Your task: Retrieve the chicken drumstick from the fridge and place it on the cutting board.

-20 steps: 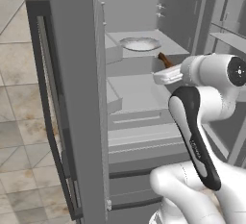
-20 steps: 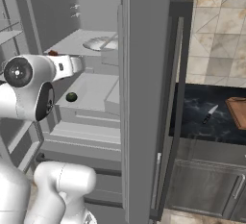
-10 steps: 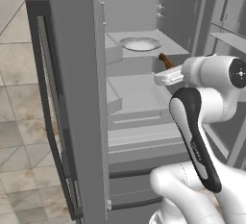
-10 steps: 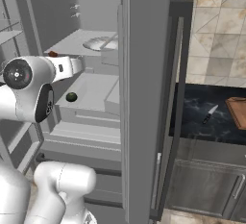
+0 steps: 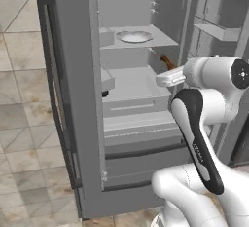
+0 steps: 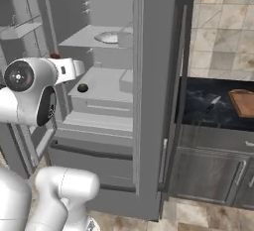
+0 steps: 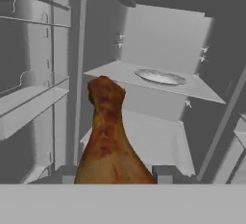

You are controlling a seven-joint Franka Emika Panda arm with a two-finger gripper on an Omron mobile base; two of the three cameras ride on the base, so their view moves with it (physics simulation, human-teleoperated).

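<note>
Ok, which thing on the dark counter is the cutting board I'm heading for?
Look right of the tall grey fridge in the right base view, to the black stone counter. At its far right edge lies the rectangular reddish-brown wooden cutting board. The small knife left of it is slim and pale-bladed; the board is broad, flat and brown.

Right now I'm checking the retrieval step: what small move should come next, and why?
Probably draw the gripper straight back out of the fridge: it is shut on the chicken drumstick, while the cutting board waits on the counter to the right.

A grey plate (image 5: pixel 134 36) on a shelf — a knife (image 6: pixel 214 102) on the dark counter (image 6: pixel 198 111)
</note>
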